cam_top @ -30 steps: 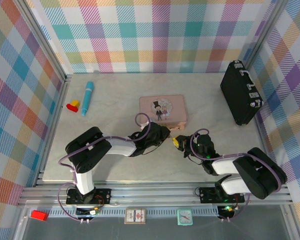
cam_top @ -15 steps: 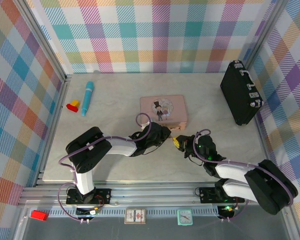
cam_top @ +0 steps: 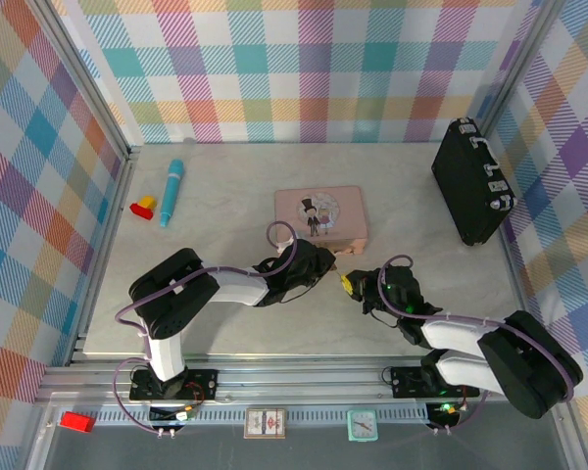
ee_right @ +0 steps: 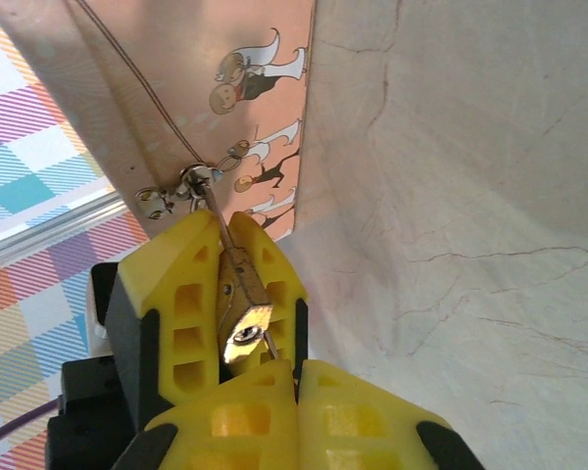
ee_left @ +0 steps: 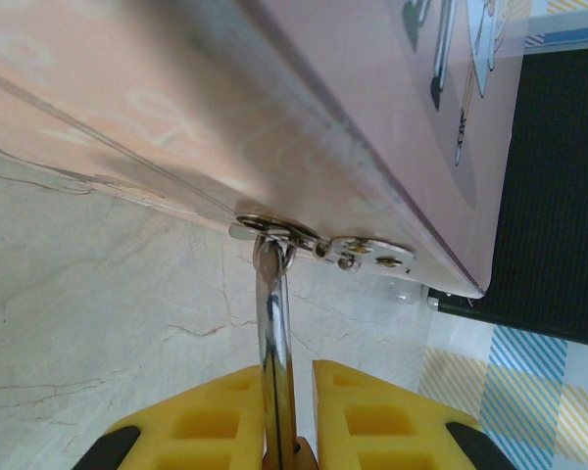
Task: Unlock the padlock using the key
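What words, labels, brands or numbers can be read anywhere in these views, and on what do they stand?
No text can be read.
Pink tin: the lid shows a cartoon couple, with no legible lettering.
Padlock: no marking can be made out on its keyhole face.
Small card on the front rail: the print is too small to read.
Teal square item beside it: its face looks like a dial, with marks too small to read.
Black case: no label is visible.

Looking steeply down from high up and behind onto the pink tin (cam_top: 319, 215) at mid-table, then pressed in very close from either wrist, low against that tin's near edge from opposite sides, sharing its small hasp (ee_left: 318, 240) and printed lid.
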